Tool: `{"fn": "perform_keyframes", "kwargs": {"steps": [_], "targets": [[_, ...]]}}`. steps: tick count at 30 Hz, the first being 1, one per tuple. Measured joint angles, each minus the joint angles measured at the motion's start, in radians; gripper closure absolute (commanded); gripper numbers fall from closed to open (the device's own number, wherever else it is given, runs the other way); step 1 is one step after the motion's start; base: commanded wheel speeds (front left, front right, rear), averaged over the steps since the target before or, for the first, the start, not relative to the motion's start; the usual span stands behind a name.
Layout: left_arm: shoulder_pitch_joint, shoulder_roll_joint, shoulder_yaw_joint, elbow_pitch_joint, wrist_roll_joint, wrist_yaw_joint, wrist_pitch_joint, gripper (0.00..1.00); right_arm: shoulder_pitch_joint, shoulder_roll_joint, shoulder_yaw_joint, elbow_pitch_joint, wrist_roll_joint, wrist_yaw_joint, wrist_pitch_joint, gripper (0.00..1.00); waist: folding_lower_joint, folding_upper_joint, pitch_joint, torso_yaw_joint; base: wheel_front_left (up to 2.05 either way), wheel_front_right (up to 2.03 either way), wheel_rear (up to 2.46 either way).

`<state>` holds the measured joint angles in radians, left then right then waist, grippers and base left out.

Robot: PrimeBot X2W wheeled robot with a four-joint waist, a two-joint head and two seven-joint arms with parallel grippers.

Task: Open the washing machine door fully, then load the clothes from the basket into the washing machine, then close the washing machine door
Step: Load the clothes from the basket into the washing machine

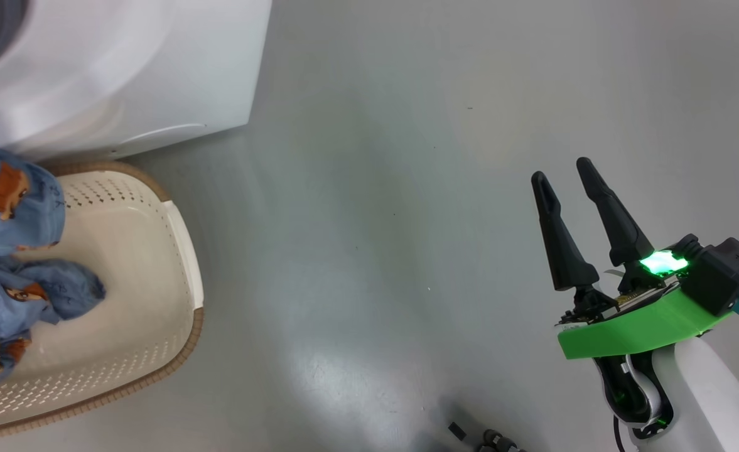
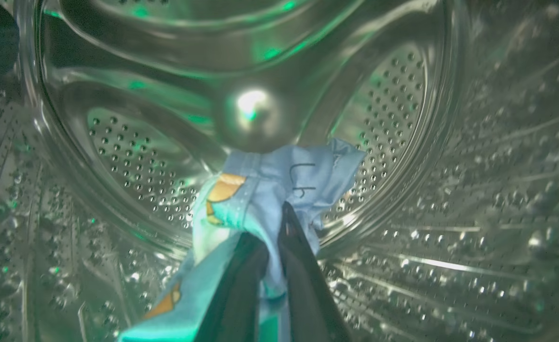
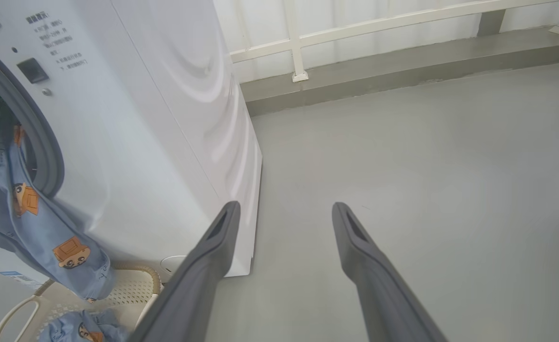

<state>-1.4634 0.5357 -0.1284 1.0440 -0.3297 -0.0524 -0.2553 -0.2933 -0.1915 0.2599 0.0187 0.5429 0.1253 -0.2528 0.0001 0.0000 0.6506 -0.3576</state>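
In the head view you have wide bare floor [image 1: 375, 220] between the basket [image 1: 184, 251] on the left and your right claw [image 1: 562, 172] at the lower right. The claw's fingers stand apart, gripping nothing, and point up the picture. The basket sits just in front of the washer's [image 1: 124, 69] lower corner, its far rim close to the white panel. The clothes [image 1: 11, 207] fill the basket's left part, and one fold rises above the rim at the picture's left edge.

In the left wrist view your left claw [image 2: 270, 223] is inside the drum [image 2: 393, 109], fingers pinched together on a piece of the clothes. Perforated steel rings it on every side, with the back wall and its hub straight ahead and open room around the fingers. The cloth bunches past the fingertips and trails back along the fingers to the bottom edge.

In the right wrist view the right claw's fingers spread wide over bare floor. The washer's side panel is just to their left, and the railing [image 3: 298, 42] is well apart at the far side. Part of the clothes hangs out of the washer's mouth over the grey gasket [image 3: 46, 142], its long axis running downward to the basket. More clothes lie in the basket below.
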Motion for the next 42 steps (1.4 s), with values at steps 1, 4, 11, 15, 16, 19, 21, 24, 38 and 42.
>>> {"fn": "perform_keyframes", "kwargs": {"steps": [1,4,11,15,16,19,21,24,38,42], "targets": [[0.01,0.0,0.0,0.005,0.003,-0.001,0.0,1.0,-0.002,0.001,0.001,0.0,-0.001,0.0,0.0,0.0,0.0,0.0,-0.001,0.001,0.0,0.0,0.0],[0.025,-0.006,-0.006,0.075,0.006,-0.014,0.0,1.0,-0.002,0.002,0.007,0.003,-0.003,0.0,0.0,0.0,0.0,0.0,-0.007,0.003,0.0,0.0,0.0],[0.005,-0.03,-0.053,0.207,0.012,-0.053,0.089,0.0,-0.002,0.002,0.016,0.009,-0.003,0.0,0.0,0.0,-0.0001,0.0,-0.024,0.006,0.0,0.0,0.0],[-0.002,-0.04,-0.073,0.232,0.012,-0.063,0.155,0.0,-0.002,0.002,0.018,0.011,-0.003,0.0,0.0,0.0,-0.0001,0.0,-0.031,0.009,0.0,0.0,0.0],[-0.004,-0.041,-0.073,0.237,0.008,-0.063,0.175,0.0,-0.002,0.002,0.018,0.011,-0.003,0.0,0.0,0.0,0.0,0.0,-0.033,0.01,0.0,0.0,0.0],[-0.004,-0.044,-0.085,0.246,0.006,-0.071,0.213,0.0,-0.002,0.002,0.019,0.012,-0.003,0.0,0.0,0.0,-0.0001,0.0,-0.039,0.012,0.0,0.0,0.0],[-0.004,-0.047,-0.087,0.249,0.001,-0.072,0.229,0.0,-0.002,0.002,0.019,0.012,-0.003,0.0,0.0,0.0,-0.0001,0.0,-0.041,0.013,0.0,0.0,0.0],[-0.004,-0.048,-0.091,0.251,-0.007,-0.072,0.22,0.0,-0.002,0.002,0.019,0.013,-0.003,0.0,0.0,0.0,-0.0002,0.0,-0.043,0.014,0.0,0.0,0.0],[0.051,-0.094,-0.049,0.214,-0.085,-0.075,0.007,0.0,-0.003,0.0,0.005,0.013,-0.006,0.0,0.0,0.0,-0.0002,0.0,-0.058,0.034,0.0,0.0,0.0],[0.096,-0.095,-0.024,0.148,-0.099,-0.069,0.0,0.0,-0.003,-0.005,-0.002,0.013,-0.006,0.0,0.0,0.0,-0.0002,0.0,-0.065,0.042,0.0,0.0,0.0]]}}
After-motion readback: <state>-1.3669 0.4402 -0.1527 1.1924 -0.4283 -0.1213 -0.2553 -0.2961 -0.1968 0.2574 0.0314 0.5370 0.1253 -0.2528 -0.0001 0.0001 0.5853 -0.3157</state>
